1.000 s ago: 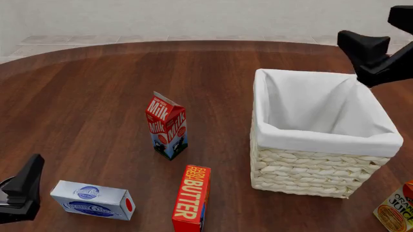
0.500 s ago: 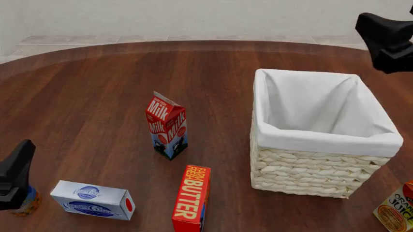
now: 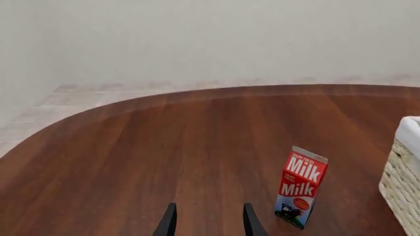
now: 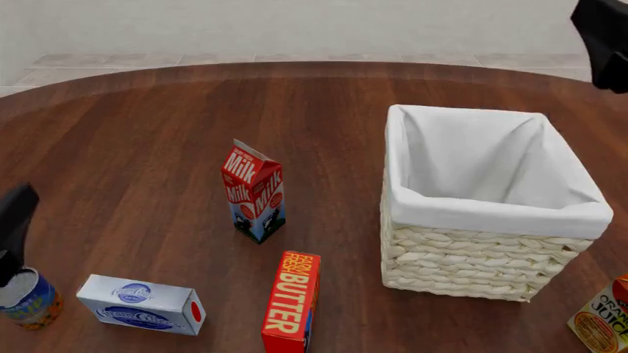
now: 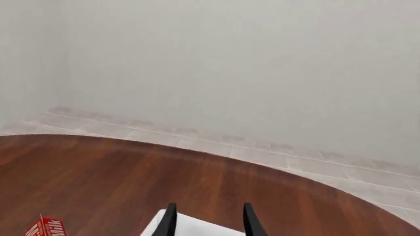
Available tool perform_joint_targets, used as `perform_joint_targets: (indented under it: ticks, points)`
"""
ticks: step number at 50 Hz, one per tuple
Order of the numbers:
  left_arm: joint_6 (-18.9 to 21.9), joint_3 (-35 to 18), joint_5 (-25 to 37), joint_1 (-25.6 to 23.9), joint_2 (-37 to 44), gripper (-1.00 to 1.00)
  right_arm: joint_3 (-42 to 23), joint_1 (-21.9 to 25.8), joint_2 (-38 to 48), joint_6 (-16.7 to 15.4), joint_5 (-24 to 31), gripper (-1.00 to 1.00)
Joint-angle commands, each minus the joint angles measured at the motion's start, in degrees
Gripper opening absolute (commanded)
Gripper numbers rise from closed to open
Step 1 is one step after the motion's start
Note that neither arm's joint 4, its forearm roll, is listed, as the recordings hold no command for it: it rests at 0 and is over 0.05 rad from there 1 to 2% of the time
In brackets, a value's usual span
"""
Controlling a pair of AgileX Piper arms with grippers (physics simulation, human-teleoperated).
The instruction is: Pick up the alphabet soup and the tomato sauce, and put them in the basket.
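Note:
The alphabet soup, a blue can with an orange lower band, stands at the table's near left corner. Just above it is my left gripper; in the left wrist view this gripper is open with only bare table between its fingers. The basket sits at the right, and its white lining shows nothing inside. My right gripper hangs high beyond the basket's far right corner. It is open over the basket's lining. The tomato sauce is out of view.
A milk carton stands upright mid-table, also in the left wrist view. A butter box and a white-and-blue box lie near the front edge. An orange juice carton is at the front right corner.
The left arm has drawn back toward the left edge and uncovered the soup can. The right arm has risen and moved right, nearly out of the front view.

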Motion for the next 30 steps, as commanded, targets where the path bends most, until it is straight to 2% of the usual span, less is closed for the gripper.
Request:
perform_joint_targets:
  ticks: [1, 6, 8, 10, 12, 14, 15, 22, 26, 27, 30]
  points:
    - [1.28, -5.76, 2.81, 0.10, 5.66, 1.00, 1.59, -1.35, -0.55, 2.26, -2.86, 1.00]
    - [2.34, -7.01, 4.19, 0.28, 6.89, 1.00, 1.21, -2.68, -0.49, 2.29, -3.34, 1.00]
    - [4.28, -6.59, 4.10, 2.06, 10.19, 1.00, 0.84, -3.17, -0.82, 2.75, -3.27, 1.00]
    - [1.71, -6.51, 3.74, 1.30, 12.98, 1.00, 0.54, -3.41, -1.75, 2.97, -2.58, 1.00]
    - [5.45, -6.41, 3.95, 2.33, 13.26, 1.00, 0.45, -3.25, -2.46, 2.92, -2.06, 1.00]
    - [5.49, -6.16, 4.01, 1.82, 14.86, 1.00, 0.53, -3.00, -3.21, 2.66, -1.78, 1.00]
    - [7.02, -5.86, 4.06, 2.59, 14.45, 1.00, 0.41, -3.17, -3.43, 2.88, -1.65, 1.00]
    - [7.81, -6.80, 7.03, 3.36, 15.28, 1.00, -0.91, -5.64, -4.05, 3.56, -1.47, 1.00]
    - [8.45, -7.01, 8.09, 4.50, 18.31, 1.00, -1.26, -7.09, -5.72, 5.05, -0.37, 1.00]
    - [9.86, -6.57, 7.93, 5.41, 19.10, 1.00, -1.26, -6.98, -6.00, 5.22, -0.07, 1.00]
    - [10.02, -6.61, 8.45, 5.67, 20.44, 1.00, -1.24, -6.55, -6.95, 5.18, 0.80, 1.00]
